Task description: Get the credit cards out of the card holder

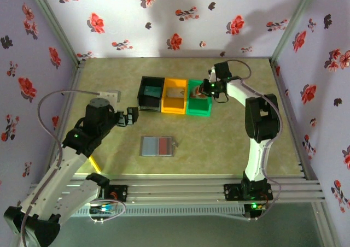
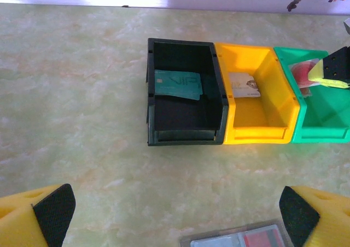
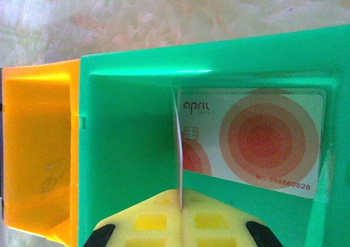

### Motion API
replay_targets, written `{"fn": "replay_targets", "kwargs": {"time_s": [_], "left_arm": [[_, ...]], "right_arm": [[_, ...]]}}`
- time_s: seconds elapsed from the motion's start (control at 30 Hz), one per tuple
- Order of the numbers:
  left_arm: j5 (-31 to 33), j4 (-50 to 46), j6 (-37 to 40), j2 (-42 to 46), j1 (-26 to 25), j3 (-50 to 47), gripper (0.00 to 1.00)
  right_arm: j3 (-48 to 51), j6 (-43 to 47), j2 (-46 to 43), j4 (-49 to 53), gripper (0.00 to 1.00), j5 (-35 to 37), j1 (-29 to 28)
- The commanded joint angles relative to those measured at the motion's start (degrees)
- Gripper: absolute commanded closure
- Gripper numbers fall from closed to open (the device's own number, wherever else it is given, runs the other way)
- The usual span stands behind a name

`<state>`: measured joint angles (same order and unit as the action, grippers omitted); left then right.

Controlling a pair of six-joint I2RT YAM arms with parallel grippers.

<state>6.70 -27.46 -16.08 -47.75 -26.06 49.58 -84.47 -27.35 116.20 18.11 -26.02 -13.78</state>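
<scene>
1. While the left claw (image 1: 130, 117) hangs above the tabletop (image 1: 229, 143) with its jaws spread wide and nothing between them, the right claw (image 1: 203, 89) reaches into the green bin (image 1: 199, 109).
2. From the left wrist, the left claw's black pads (image 2: 52, 214) sit far apart at the lower corners, with bare tabletop between them.
3. From the right wrist, the right claw's yellow fingers (image 3: 147, 222) are pressed together on a thin card (image 3: 178, 148). It stands upright and edge-on, so its face cannot be read.
4. Behind it, a pale card (image 3: 262, 143) with orange-red rings lies against the inside of the green bin. I cannot tell whether it rests on the floor or the back wall.
5. The holder (image 1: 157, 146) lies open and flat on the tabletop, between the arms and well apart from both claws and the bins. Its left panel shows blue-grey and its right shows red, with a small tab at the right edge.
6. Three bins stand touching in a row: a black bin (image 2: 186, 136), an orange bin (image 2: 257, 136), then the green one.
7. A teal card (image 2: 178, 84) lies in the black bin, and a white card (image 2: 244, 86) lies in the orange bin.
</scene>
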Motion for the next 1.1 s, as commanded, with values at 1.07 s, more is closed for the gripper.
{"fn": "replay_targets", "kwargs": {"time_s": [1.07], "left_arm": [[0.87,0.92,1.05,-0.44,0.4,-0.45,0.0]], "right_arm": [[-6.33,1.06,4.15,7.06,0.8,4.44,0.95]]}}
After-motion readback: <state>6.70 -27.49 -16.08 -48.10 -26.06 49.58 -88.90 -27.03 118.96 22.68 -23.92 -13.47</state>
